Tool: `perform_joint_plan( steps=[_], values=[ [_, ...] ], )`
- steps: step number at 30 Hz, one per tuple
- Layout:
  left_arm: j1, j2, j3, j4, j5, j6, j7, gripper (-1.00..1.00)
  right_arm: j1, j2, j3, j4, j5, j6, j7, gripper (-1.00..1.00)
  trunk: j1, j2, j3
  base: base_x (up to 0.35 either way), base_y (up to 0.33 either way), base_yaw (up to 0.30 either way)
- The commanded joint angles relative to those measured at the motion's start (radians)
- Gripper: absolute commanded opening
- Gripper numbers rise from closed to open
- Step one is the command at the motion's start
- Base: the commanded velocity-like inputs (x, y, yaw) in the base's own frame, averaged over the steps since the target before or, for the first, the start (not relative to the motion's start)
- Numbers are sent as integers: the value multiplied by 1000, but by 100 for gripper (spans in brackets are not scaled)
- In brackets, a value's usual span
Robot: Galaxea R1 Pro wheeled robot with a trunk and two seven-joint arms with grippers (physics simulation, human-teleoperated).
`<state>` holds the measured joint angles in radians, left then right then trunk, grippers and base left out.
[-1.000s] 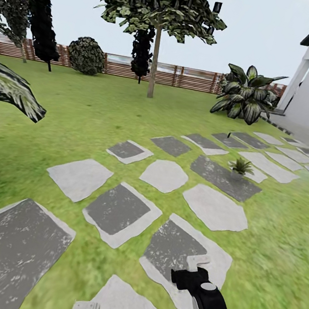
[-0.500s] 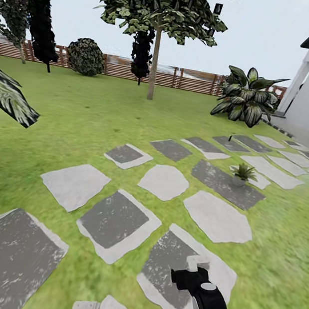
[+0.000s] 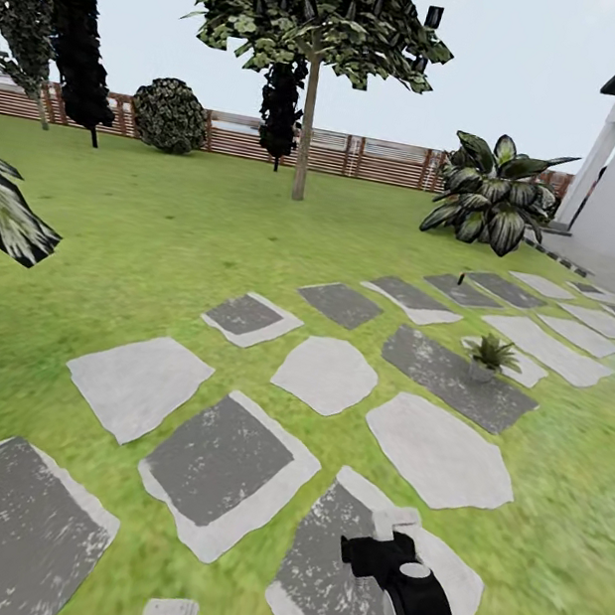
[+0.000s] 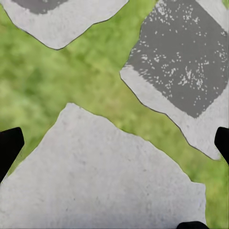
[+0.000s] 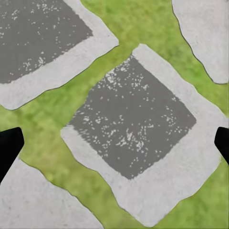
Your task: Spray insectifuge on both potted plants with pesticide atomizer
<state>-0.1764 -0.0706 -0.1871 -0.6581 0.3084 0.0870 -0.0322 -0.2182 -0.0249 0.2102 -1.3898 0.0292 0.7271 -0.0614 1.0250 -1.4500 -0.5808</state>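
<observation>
Approach step, atomizer ahead past grey-potted plant; right gripper and left gripper fingers spread, empty; next: drive closer.

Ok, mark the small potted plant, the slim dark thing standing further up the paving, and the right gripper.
potted plant (image 3: 492, 353), head view, leaf rosette.
slim dark object (image 3: 461, 276), head view, its upright body; too small to identify.
right gripper (image 3: 392, 526), head view, between its fingertips.

potted plant | small, green, upright | on grey paving; atomizer | beyond
</observation>
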Motion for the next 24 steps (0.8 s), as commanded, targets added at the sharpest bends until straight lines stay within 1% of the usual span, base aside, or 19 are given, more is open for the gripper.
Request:
perform_joint_plan(
  steps=[1,24],
  values=[
    [0,0,0,0,0,0,0,100,0,0,0,0,0,0,0,100,0,0,0,320,0,0],
    [0,0,0,0,0,-1,0,100,0,0,1,1,0,0,0,100,0,0,0,320,0,0]
  ],
)
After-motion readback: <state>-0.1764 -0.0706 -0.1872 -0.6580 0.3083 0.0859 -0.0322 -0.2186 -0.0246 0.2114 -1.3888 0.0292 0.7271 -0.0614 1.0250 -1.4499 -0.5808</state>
